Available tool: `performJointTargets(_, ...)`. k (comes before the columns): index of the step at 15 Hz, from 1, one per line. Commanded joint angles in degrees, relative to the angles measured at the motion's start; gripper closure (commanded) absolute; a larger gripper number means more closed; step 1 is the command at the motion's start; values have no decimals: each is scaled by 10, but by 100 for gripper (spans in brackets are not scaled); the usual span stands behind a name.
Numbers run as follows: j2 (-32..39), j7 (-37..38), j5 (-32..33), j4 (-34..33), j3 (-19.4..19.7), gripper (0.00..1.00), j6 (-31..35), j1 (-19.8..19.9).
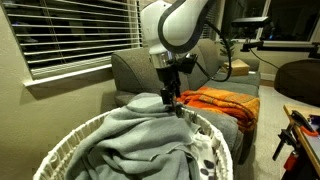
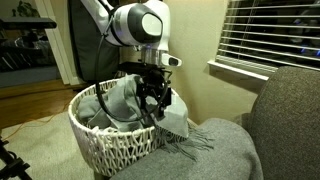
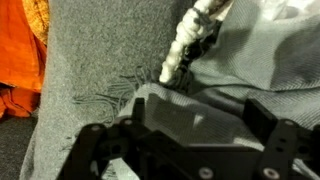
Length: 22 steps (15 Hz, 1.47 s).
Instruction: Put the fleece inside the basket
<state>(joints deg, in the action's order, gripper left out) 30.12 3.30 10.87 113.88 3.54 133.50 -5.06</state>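
Fingers [image 3: 95, 150] spread wide; fleece [image 1: 140, 130] beneath them — draped across the basket [image 2: 110, 150] rim.

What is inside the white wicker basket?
The grey fleece fills the basket, one fringed edge hanging over the rim onto the sofa. A spotted cloth shows beside it. The bottom is covered.

Fleece [image 1: 140, 130] = big plain light grey blanket, soft & super wrinkly, mostly heaped inside the basket [image 1: 62, 145]. One edge w/ thin fringe still flops over the rim [image 2: 182, 128] onto the grey sofa seat [image 2: 215, 155], seen up close in the wrist view [image 3: 160, 105]. Basket's a large round white wicker thing, open-weave sides [image 2: 115, 152], thick braided rim [image 3: 190, 45], standing upright right by the sofa seat.
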Motion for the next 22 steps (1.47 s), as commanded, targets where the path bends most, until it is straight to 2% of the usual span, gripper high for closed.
performJointTargets(1,6,9,11,-2,0,0,23,3)
performJointTargets(12,54,8,12,-29,12,0,56,4)
performJointTargets(13,56,8,12,-30,13,25,56,3)
performJointTargets(15,57,9,12,-31,14,32,54,2)
performJointTargets(22,52,13,20,-28,19,79,49,-2)
